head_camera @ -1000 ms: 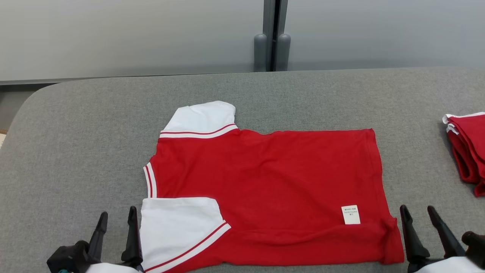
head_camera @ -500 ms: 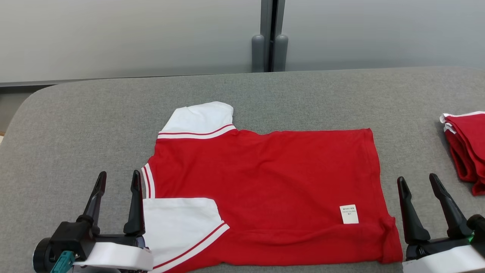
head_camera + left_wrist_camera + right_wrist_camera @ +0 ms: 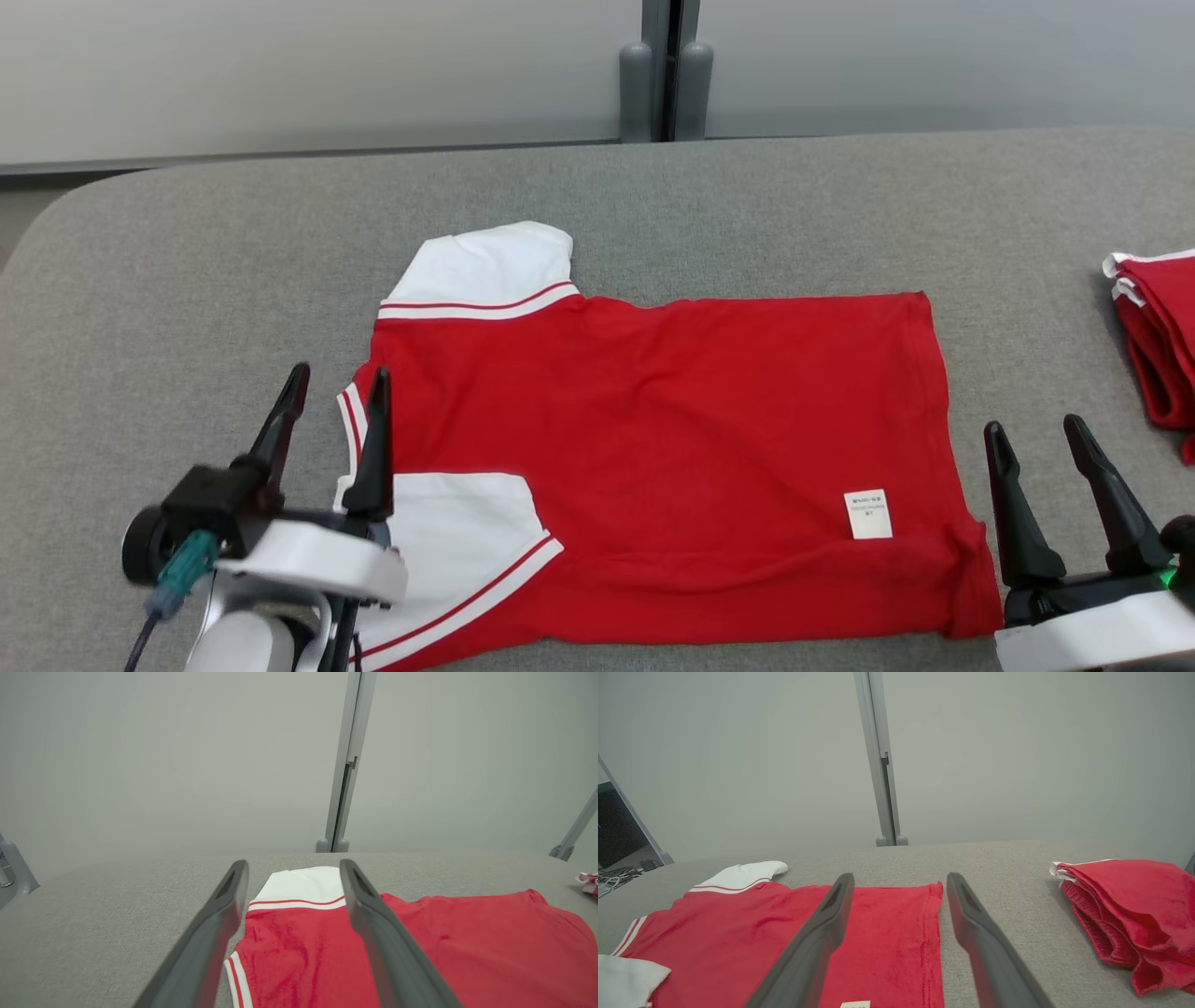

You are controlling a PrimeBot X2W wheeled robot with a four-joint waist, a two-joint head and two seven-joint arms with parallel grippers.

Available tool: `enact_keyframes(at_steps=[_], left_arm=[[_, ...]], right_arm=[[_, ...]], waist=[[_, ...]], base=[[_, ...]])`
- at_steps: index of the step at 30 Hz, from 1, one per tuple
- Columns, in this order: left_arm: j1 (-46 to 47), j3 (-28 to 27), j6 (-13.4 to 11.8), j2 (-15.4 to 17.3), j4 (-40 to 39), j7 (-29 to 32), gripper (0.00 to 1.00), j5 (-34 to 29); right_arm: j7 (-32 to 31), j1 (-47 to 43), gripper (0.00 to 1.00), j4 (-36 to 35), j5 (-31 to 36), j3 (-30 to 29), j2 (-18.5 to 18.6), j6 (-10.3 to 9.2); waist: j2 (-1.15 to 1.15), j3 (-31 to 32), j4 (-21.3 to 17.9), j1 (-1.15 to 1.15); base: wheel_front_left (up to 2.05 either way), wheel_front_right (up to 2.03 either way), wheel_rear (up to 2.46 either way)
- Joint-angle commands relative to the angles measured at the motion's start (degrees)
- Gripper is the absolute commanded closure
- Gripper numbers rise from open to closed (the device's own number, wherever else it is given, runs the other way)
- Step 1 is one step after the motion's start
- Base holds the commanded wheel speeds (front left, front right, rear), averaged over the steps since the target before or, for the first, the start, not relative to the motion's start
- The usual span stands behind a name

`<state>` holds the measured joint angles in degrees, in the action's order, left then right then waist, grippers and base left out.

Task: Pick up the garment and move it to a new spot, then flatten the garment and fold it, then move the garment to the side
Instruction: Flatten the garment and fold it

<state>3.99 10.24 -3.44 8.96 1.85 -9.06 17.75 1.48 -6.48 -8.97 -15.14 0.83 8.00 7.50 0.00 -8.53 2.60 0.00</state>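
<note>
Shirt, red with white sleeves, lies flat on the table, label up. The left gripper hangs over its collar end and the right gripper sits just beside its hem end; both are spread wide and empty. For a clean fold, the left should probably go alone to the far white sleeve next, while the right stays open beside the hem. Grey padded table surrounds the shirt. A red pile lies well to its right and a pale wall stands behind it.
</note>
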Motion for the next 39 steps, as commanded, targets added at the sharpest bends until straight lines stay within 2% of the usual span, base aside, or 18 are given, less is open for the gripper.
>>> enact_keyframes(at_steps=[1, 7, 12, 19, 25, 26, 27, 28, 33, 39], left_arm=[[2.98, 0.29, 0.87, 0.03, 0.86, 0.46, 0.00, 0.59], [18.17, 2.14, 5.00, -1.74, 10.52, 4.12, 0.00, 3.17], [32.18, 2.73, 7.92, -1.91, 23.75, 6.68, 0.00, 4.67], [46.29, 2.62, 9.68, -0.24, 42.55, 9.05, 0.00, 6.08], [52.85, 3.10, 10.12, 1.27, 55.14, 11.84, 0.00, 6.44], [53.20, 3.46, 10.15, 1.26, 56.92, 12.68, 0.05, 6.27], [53.51, 3.76, 10.29, 1.04, 58.22, 12.90, 0.60, 6.30], [53.89, 4.23, 10.34, 0.83, 59.06, 12.82, 1.00, 6.22], [55.80, 6.09, 10.78, 0.06, 61.28, 9.35, 1.00, 5.74], [58.11, 7.53, 10.90, -2.28, 61.96, 3.93, 1.00, 6.30]], right_arm=[[-0.06, 1.16, 0.00, -0.61, -0.58, 0.08, 0.27, -0.02], [0.18, 4.80, 0.00, -1.03, -1.40, 0.77, 1.54, -0.01], [1.31, 8.21, 0.00, -0.09, -2.12, 1.77, 2.22, -0.01], [3.45, 11.65, 0.00, 2.75, -3.62, 3.81, 2.74, -0.01], [4.78, 13.54, 0.00, 5.24, -4.53, 4.57, 2.94, -0.02], [4.98, 13.79, 0.00, 5.56, -4.53, 4.43, 3.03, -0.02], [5.10, 14.04, 0.00, 5.83, -4.61, 4.25, 3.19, -0.01], [5.22, 14.24, 0.00, 6.10, -4.82, 4.07, 3.30, -0.01], [5.15, 16.46, 0.00, 7.77, -5.68, 2.54, 4.37, -0.01], [4.38, 23.19, 0.00, 12.67, -8.22, 2.22, 7.78, -0.01]], waist=[[0.00, -2.13, -0.26, 0.00], [0.00, -9.75, -2.49, 0.00], [0.00, -15.48, -4.93, 0.00], [0.00, -19.49, -8.09, 0.00], [0.00, -20.67, -9.13, 0.00], [0.00, -20.72, -9.15, 0.00], [0.00, -20.75, -9.14, 0.00], [0.00, -20.73, -9.08, 0.00], [0.00, -20.19, -8.05, 0.00], [0.00, -20.14, -5.21, 0.00]], base=[[0.00, 0.00, 0.00], [0.00, 0.00, 0.00], [0.00, 0.00, 0.00], [0.00, 0.00, 0.00], [0.00, 0.00, 0.00], [0.00, 0.00, 0.00], [0.00, 0.00, 0.00], [0.00, 0.00, 0.00], [0.00, 0.00, 0.00], [0.00, 0.00, 0.00]])
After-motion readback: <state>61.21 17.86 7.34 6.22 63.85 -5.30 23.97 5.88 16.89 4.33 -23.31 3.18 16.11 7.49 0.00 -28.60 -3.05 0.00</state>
